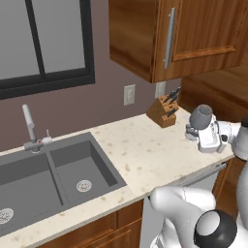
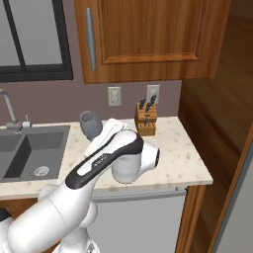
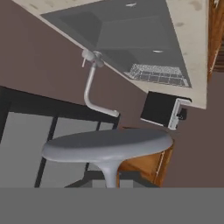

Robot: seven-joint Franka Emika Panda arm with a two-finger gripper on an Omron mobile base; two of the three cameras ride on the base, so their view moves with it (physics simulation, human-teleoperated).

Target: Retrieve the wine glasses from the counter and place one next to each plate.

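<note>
Wine glass: blue-grey, stemmed; held in gripper, lifted above tabletop at its right end, near knife block. In hand view the foot sits just past the fingertips, gripper closed on the stem.
Handling, by judgement: keep grip firm, carry slow and w/o extra tilt; thin stem could slip. Plates not in shot, so carry likely long.
Containers: dbl sink, basins bare but for drains; rack-like grid in one basin, hand view. Knife block holds dark-handled knives.
</note>
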